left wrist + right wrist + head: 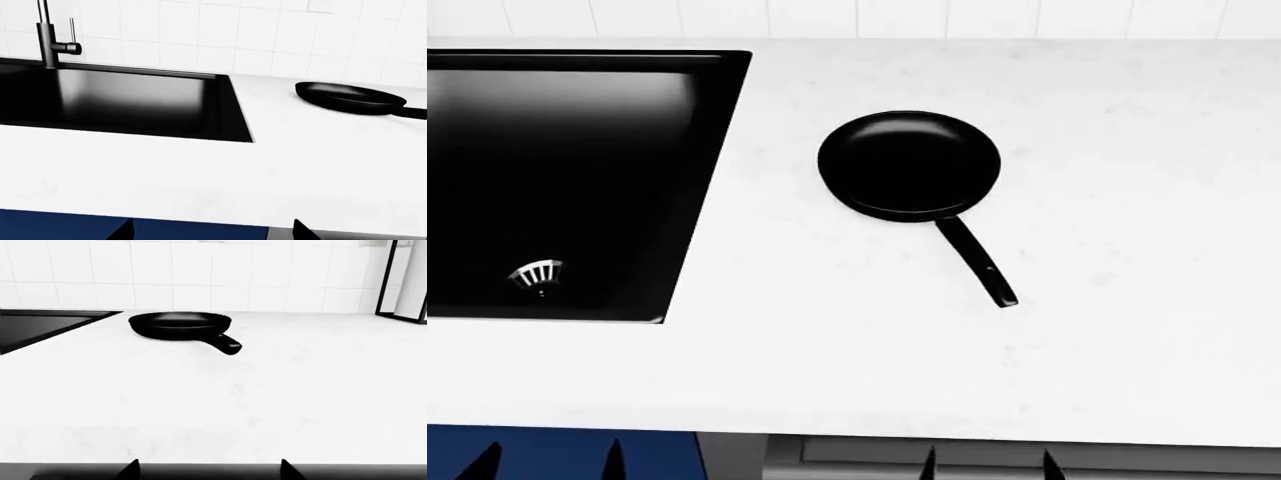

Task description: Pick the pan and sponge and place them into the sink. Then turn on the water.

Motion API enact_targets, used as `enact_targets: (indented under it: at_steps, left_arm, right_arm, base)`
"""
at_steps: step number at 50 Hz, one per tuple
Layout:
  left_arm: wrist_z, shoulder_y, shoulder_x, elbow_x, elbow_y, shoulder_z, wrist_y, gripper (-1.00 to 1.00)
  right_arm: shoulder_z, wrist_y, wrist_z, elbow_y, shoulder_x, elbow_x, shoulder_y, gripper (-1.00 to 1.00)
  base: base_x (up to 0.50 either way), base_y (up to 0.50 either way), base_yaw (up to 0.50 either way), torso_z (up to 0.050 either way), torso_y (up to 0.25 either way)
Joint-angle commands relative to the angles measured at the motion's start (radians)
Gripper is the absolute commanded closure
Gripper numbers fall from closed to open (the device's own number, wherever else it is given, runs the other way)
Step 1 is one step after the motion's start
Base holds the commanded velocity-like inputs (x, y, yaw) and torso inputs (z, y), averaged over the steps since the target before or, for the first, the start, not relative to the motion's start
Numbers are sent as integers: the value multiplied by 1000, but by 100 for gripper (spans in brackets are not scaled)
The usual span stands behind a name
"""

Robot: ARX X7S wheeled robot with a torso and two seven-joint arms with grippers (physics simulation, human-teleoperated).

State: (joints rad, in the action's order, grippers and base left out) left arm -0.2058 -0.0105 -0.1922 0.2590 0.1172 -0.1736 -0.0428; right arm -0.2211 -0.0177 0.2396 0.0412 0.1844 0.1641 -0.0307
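The black pan [910, 164] lies upright on the white counter, right of the sink [561, 170], its handle pointing toward me and to the right. It also shows in the left wrist view [350, 98] and the right wrist view [180, 325]. The sink shows one black basin with a metal strainer drain [538, 275]; its black faucet [48, 35] stands at the back. No water stream shows. The sponge is out of view. My left gripper [547, 465] and right gripper [988, 467] are both open and empty, below the counter's front edge, far from the pan.
The white counter [1121, 250] runs wide to the right of the pan. A white tiled wall [213, 275] stands behind it. A dark-framed object [400, 280] stands at the far right of the counter. Blue cabinet fronts [561, 455] lie under the counter edge.
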Motion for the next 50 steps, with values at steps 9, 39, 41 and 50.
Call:
enact_targets:
  at_steps: [9,39,41,50]
  left_arm:
    - [-79,57,-64,45,305,-14,-264,-100]
    - [-99,280,-218,275,501,97,-798,-100]
    - [-108,300,-211,276,503,86,-814,-100]
    - [-102,247,-219,278,500,109,-782,-100]
  right_arm:
    - [27,-235,47,303,83,6,-28,-100]
    - [230,-806,-19,602,316,350,-252,-100]
    - [230,-814,-17,600,320,351,-250,-100]
    - [234,-819,-24,590,317,368,-233,-100]
  base:
    - [0,0,0,0,0]
    - [56,0,0,0,0]
    - [484,0,0,0,0]
    - [500,0,0,0,0]
